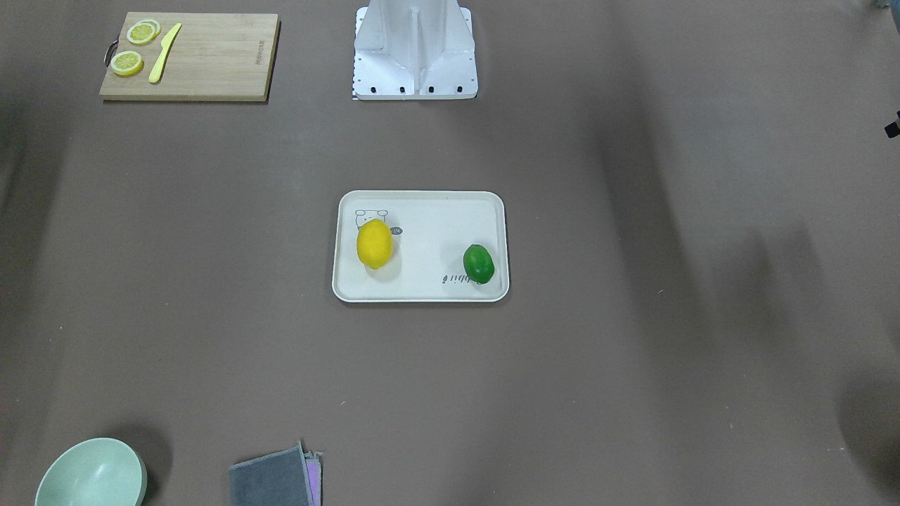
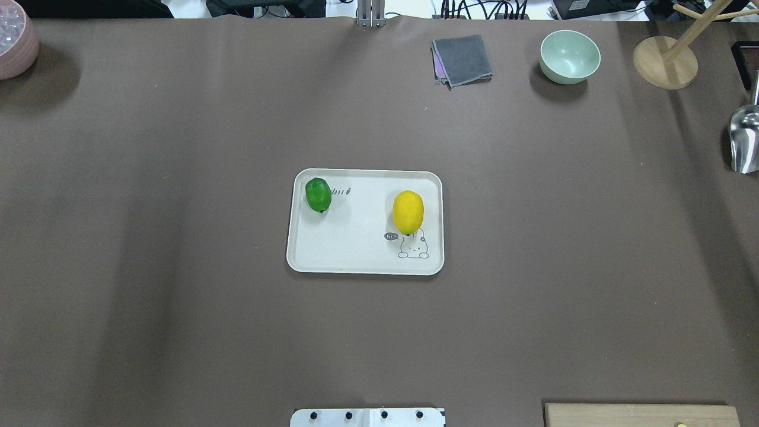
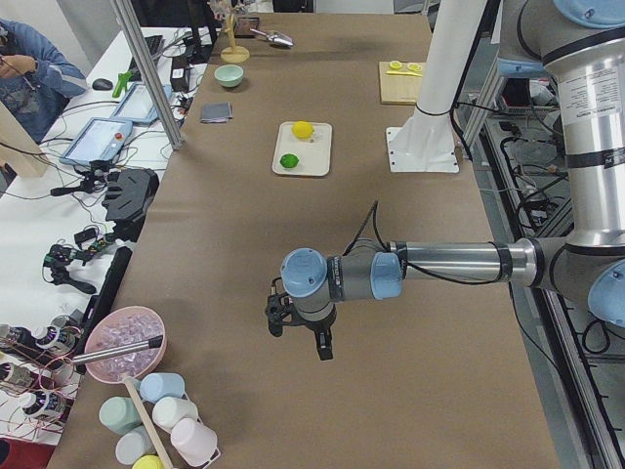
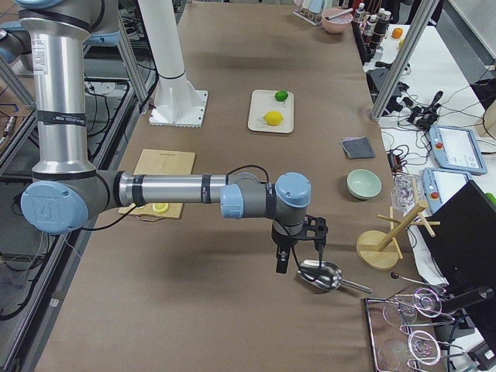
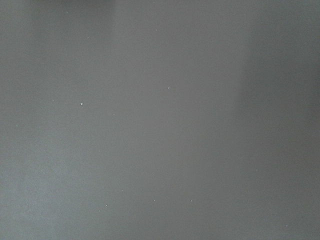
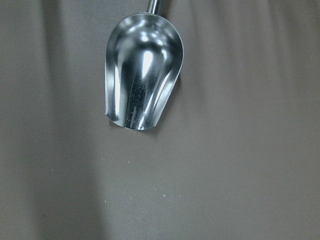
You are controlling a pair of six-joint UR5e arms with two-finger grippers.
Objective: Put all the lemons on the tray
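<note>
The cream-white tray (image 1: 436, 211) lies at the table's middle. The yellow lemon (image 1: 374, 243) lies on it beside the animal drawing. The green lemon (image 1: 479, 263) lies on it at the opposite end, over the script. Both show on the tray (image 2: 356, 249) in the overhead view too, yellow lemon (image 2: 408, 212) and green lemon (image 2: 318, 194). My left gripper (image 3: 299, 340) hangs over bare table far from the tray; it shows only in the exterior left view, and it is open. My right gripper (image 4: 300, 262) hangs over a metal scoop, also far off, open.
A wooden cutting board (image 1: 211, 60) with lemon slices and a yellow knife lies near the robot base (image 1: 415, 53). A green bowl (image 2: 569, 56), a grey cloth (image 2: 462, 59), a wooden stand (image 2: 664, 62), the scoop (image 6: 142, 75) and a pink bowl (image 2: 15, 41) stand at the edges.
</note>
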